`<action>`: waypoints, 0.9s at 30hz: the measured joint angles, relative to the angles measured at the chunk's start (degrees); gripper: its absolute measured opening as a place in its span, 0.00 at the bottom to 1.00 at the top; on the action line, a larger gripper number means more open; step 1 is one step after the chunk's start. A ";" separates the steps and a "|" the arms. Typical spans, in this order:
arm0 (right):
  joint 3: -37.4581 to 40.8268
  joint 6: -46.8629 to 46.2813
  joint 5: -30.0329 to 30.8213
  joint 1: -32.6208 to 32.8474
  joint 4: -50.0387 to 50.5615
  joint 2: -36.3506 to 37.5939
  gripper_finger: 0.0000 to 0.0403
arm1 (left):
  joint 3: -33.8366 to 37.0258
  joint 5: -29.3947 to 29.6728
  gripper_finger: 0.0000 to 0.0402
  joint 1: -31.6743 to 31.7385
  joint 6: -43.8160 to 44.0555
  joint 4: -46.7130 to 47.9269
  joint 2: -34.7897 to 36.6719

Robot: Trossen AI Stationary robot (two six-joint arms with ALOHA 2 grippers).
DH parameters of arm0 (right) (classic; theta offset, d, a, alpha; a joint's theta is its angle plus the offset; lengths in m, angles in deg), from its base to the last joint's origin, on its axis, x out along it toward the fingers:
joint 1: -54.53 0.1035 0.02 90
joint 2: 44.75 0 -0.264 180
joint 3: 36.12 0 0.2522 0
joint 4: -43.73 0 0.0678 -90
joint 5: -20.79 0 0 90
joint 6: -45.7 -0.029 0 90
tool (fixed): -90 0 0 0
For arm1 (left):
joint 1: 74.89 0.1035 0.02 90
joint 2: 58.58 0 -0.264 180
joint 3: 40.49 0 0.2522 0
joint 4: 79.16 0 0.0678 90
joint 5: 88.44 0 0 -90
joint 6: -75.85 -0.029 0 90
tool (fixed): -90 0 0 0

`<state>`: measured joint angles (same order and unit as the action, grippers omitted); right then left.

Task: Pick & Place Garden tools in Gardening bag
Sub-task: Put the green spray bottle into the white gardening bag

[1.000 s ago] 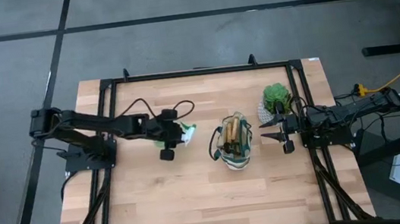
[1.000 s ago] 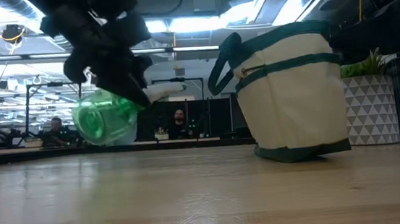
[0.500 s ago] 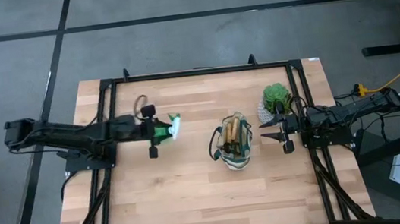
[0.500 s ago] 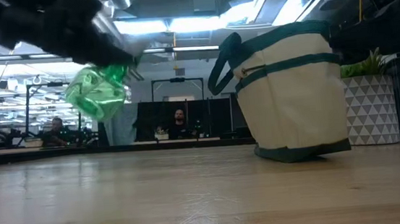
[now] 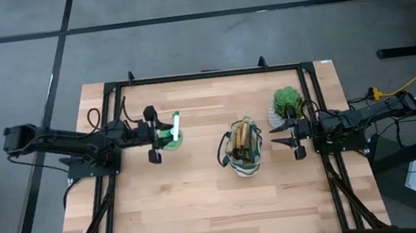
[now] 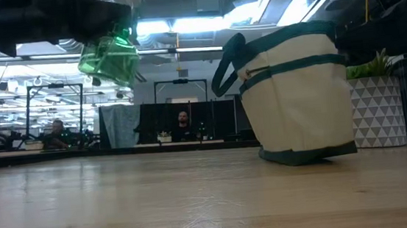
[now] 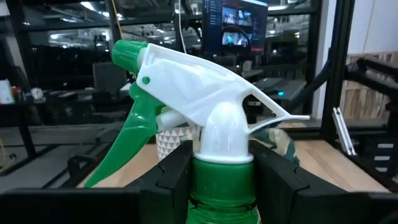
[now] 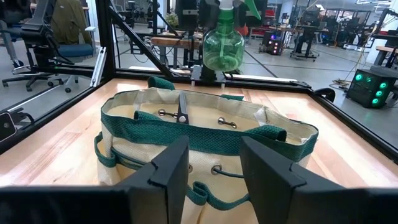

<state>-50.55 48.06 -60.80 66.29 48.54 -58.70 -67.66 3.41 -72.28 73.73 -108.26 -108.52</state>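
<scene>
Seen from overhead, the left gripper (image 5: pixel 164 133) holds a green translucent spray bottle (image 5: pixel 175 130) with a white trigger head above the left half of the pale wooden table (image 5: pixel 203 205), well apart from the small beige fabric gardening bag (image 5: pixel 242 148) with dark green trim standing near the table's middle. The right gripper (image 5: pixel 283 136) waits just beside the bag's right side, close to a green plant in a white patterned pot (image 5: pixel 286 104).

The table-level camera adds what the overhead cannot: the bottle (image 6: pixel 110 56) hangs high off the tabletop, its round green base tilted toward the lens, while the bag (image 6: pixel 296 95) sits upright on the wood with a dark loop handle arching off its side. People sit at desks in the room beyond.

The left wrist camera gives the closest look at the grip: the two dark fingers (image 7: pixel 174 174) are closed against the bottle's green neck collar, just under the white sprayer head (image 7: pixel 205 93) and its green trigger and nozzle.

The right wrist camera looks into the open mouth of the bag (image 8: pixel 205 134), where a dark-handled tool and metal hardware show inside the green webbing rim, and the bottle (image 8: pixel 222 46) hangs upright in the other arm's grasp beyond the bag. This arm's own fingers (image 8: pixel 168 165) stand parted with nothing between them.
</scene>
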 joint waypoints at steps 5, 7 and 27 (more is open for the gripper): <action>0.00 0.00 0.00 0.01 0.00 0.01 0.36 | 0.00 1.32 0.31 0.00 1.08 -1.51 -1.85; 0.00 -0.01 0.00 0.01 0.00 0.02 0.36 | 0.00 1.83 0.31 0.00 1.97 -2.62 -2.58; 0.00 -0.01 0.00 0.01 0.00 0.01 0.36 | -4.05 0.00 0.32 -2.11 3.76 -8.84 -11.66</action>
<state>-50.55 48.05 -60.80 66.30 48.54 -58.70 -71.71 3.41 -74.39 77.49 -117.10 -120.19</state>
